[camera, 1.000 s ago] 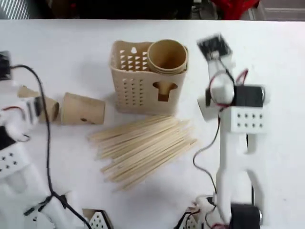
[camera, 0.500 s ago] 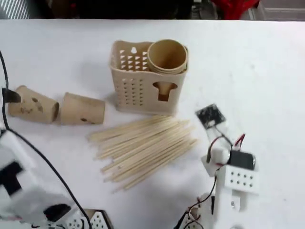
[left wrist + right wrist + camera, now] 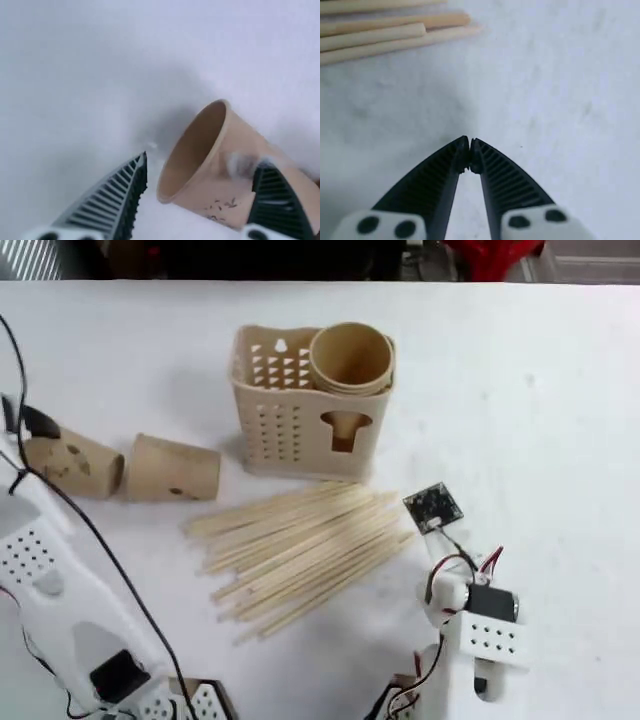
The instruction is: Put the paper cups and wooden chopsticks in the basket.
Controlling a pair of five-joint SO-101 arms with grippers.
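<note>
Two paper cups lie on their sides at the table's left: the leftmost cup (image 3: 75,466) and a second cup (image 3: 175,469). My left gripper (image 3: 202,164) is open, its fingers on either side of the leftmost cup (image 3: 227,165) near its mouth. The perforated beige basket (image 3: 290,430) stands at the centre with nested paper cups (image 3: 350,358) in its right half. In front of it the wooden chopsticks (image 3: 300,545) lie in a loose pile. My right gripper (image 3: 469,150) is shut and empty, low over bare table just past the chopstick ends (image 3: 395,31).
The left arm's white body (image 3: 50,590) and its black cable (image 3: 100,550) cover the front left. The right arm (image 3: 480,630) is at the front right, its camera board (image 3: 433,507) by the chopsticks' right end. Open table spreads right of the basket.
The right arm has drawn back from beside the basket to the front, ending by the chopstick ends. The left arm has swung round, and its gripper now straddles the leftmost cup.
</note>
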